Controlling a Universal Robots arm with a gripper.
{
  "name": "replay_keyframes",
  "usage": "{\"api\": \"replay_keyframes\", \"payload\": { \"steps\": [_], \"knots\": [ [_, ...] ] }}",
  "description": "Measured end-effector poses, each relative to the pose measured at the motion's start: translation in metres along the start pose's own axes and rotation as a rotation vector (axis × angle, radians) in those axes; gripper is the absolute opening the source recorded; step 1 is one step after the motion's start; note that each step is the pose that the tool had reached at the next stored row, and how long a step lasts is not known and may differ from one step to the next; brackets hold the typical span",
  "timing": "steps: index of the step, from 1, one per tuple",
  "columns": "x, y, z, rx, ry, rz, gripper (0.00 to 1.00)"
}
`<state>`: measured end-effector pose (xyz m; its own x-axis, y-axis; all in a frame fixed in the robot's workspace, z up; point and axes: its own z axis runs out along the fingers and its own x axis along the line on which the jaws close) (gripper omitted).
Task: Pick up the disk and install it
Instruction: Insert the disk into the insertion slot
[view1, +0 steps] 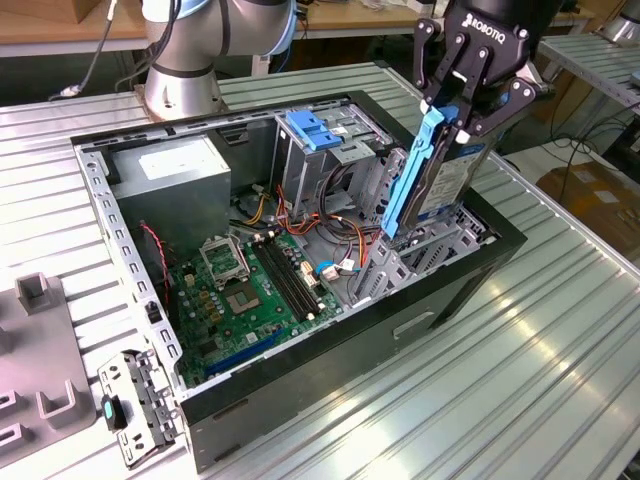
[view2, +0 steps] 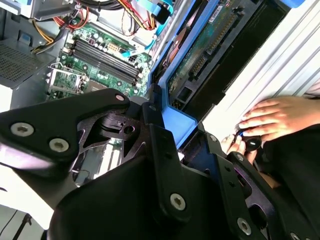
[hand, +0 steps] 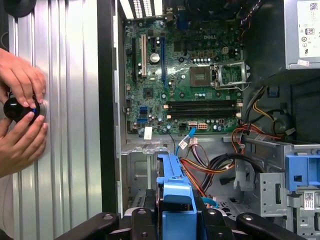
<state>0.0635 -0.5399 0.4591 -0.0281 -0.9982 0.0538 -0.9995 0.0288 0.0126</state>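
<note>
Blue-framed disk: a flat rectangular metal disk in a blue plastic carrier (view1: 437, 185) stands on edge and leans slightly. Its lower end meets the perforated metal bay at the exterior view's right end of the case, and you cannot tell how deep it sits. In the second wrist view you see its green circuit-board face (view2: 210, 45).
Gripper: your black gripper with angular links (view1: 458, 112) is clamped on the disk's upper end, with a finger pressed on each flat side.
Case: the black open steel computer case (view1: 430, 300) lies on its side on the ribbed aluminium table (view1: 520, 400).
Board: a green motherboard (view1: 250, 290) lies flat on the case floor, with long black slots and a square silver socket.
Power supply: a grey metal box with a white sticker (view1: 170, 175) fills the corner near the arm's base.
Bracket: a light-blue plastic bracket (view1: 315, 128) tops the tall metal bay.
Wires: red, orange and yellow strands (view1: 300, 215) curl between the bays.
Hands: in the first wrist view, a person's hands (hand: 20, 142) cup a round black knob (hand: 17, 107) on the table beside the case wall.
</note>
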Motion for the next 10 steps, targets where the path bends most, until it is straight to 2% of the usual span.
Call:
{"api": "replay_keyframes", "payload": {
  "steps": [10],
  "knots": [
    [0.0016,-0.0007,0.0086,0.0005,0.0002,-0.002,0.37]
  ]
}}
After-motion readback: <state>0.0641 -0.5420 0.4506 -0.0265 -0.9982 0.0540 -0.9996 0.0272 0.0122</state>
